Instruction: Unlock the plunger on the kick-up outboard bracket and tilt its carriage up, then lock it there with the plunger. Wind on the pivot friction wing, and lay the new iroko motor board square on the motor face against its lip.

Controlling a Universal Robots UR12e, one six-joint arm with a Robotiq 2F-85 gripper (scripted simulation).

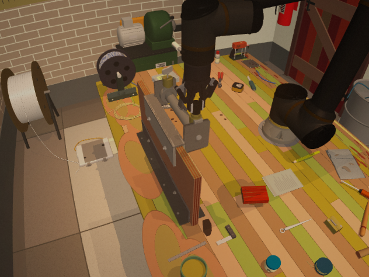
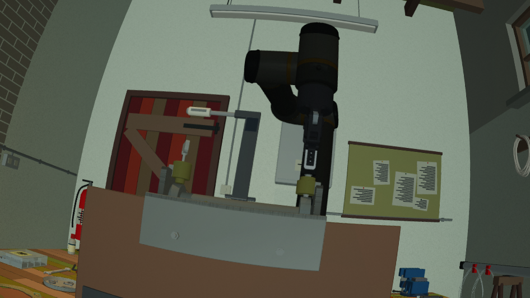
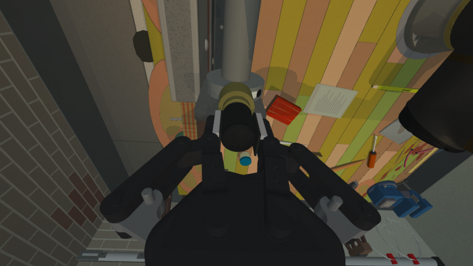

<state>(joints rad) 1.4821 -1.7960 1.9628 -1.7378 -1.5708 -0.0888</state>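
Note:
The black knurled plunger knob (image 3: 237,130) rises from an olive collar (image 1: 196,117) at the near end of the bracket's grey pivot tube (image 1: 178,106), above the grey side plate (image 1: 196,135). I have the plunger knob gripped in my gripper (image 3: 238,132), which comes straight down on it. The bracket is clamped on an upright brown transom board (image 1: 176,167) with a grey mounting plate (image 2: 229,233). At the tube's far end an olive hub carries the pale friction wing (image 1: 167,71). A red-brown slatted board (image 1: 254,194) lies flat on the bench to the right.
Behind the bracket stand a rope reel (image 1: 115,69) and a green motor unit (image 1: 149,35) against the brick wall. My arm's base (image 1: 275,131) sits to the right. Paper (image 1: 282,181), pencil (image 1: 306,156), screwdriver, tins and small tools lie scattered on the striped bench.

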